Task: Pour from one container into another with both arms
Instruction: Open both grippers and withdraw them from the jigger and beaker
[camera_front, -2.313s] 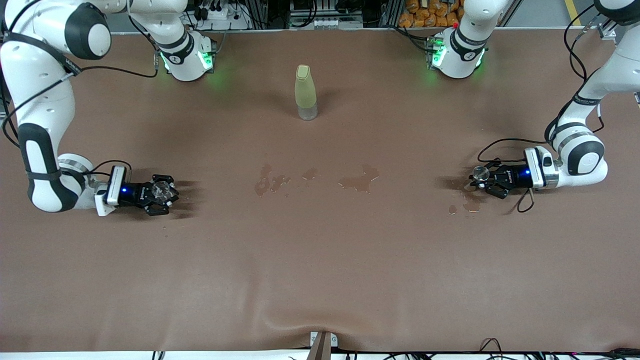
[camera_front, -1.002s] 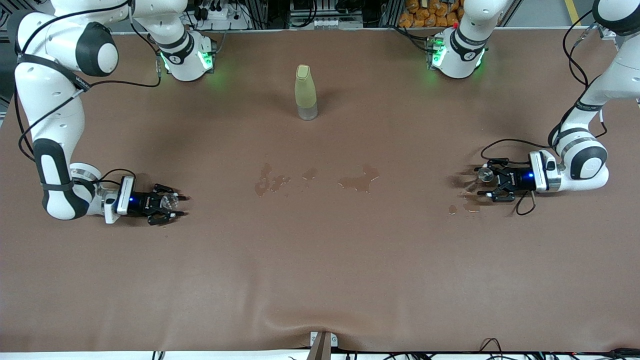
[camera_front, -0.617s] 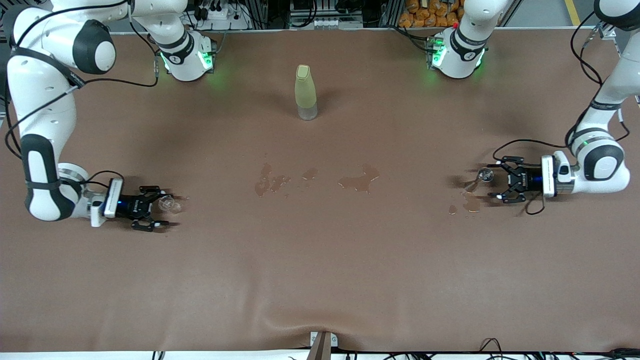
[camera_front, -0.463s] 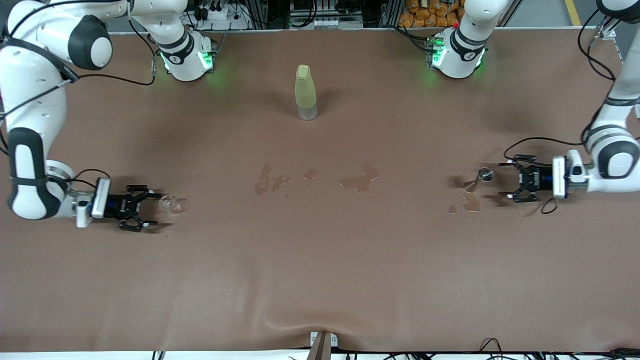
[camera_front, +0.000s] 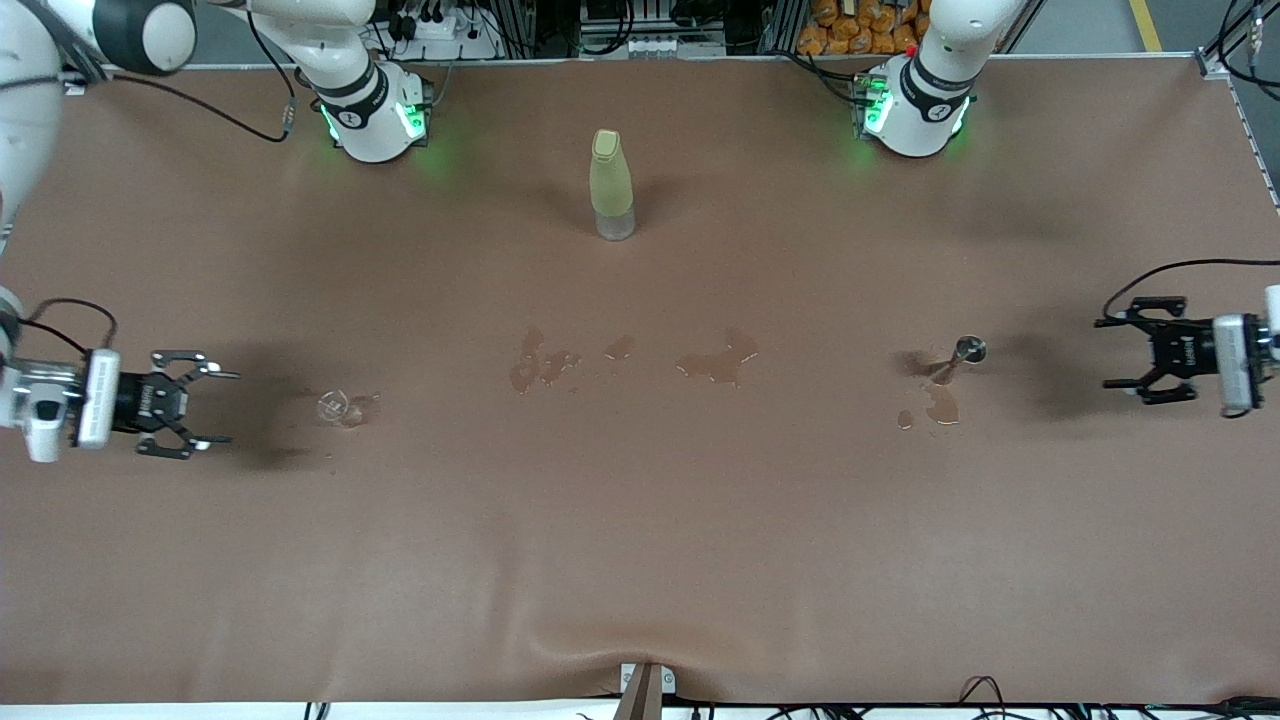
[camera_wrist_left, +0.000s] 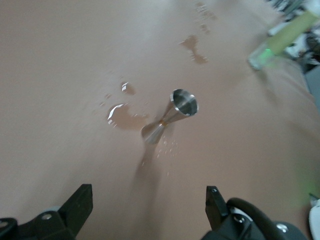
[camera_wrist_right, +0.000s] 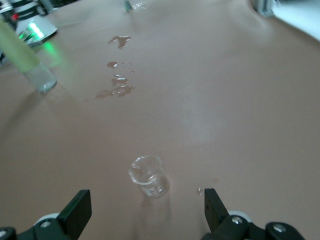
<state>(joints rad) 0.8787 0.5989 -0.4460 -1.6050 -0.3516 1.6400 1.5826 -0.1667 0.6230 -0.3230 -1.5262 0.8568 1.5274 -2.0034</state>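
table (camera_front: 640, 520): brown cover, creased at the edge nearest the front camera; arm bases along the edge farthest from it.
left arm (camera_front: 925, 95): base with green light at its end of the table; the wrist enters from the table's end, raised over the cover.
right arm (camera_front: 350, 95): base with green light at its end; the wrist enters from the table's end, raised over the cover.
bottle (camera_front: 611, 185): yellow-green, upright, mid-table between the two bases; farther from the front camera than the spills.
left gripper (camera_front: 1125, 351): fingers spread wide, nothing between them; raised over bare cover toward the left arm's end, well apart from the stemmed cup and pointing at it.
right gripper (camera_front: 215, 408): fingers spread wide, nothing between them; raised over bare cover toward the right arm's end, well apart from the glass cup and pointing at it.
spills (camera_front: 715, 360): wet patches mid-table; more at the foot of the stemmed cup.
stemmed cup (camera_front: 966, 351): grey, shiny, standing free on the cover toward the left arm's end; left wrist view (camera_wrist_left: 172, 116) shows foot on the wet patch, bowl mouth up.
glass cup (camera_front: 333, 405): clear, upright, standing free on the cover toward the right arm's end; right wrist view (camera_wrist_right: 148, 175) shows it between the spread fingertips' line of sight, untouched; contents cannot be told.
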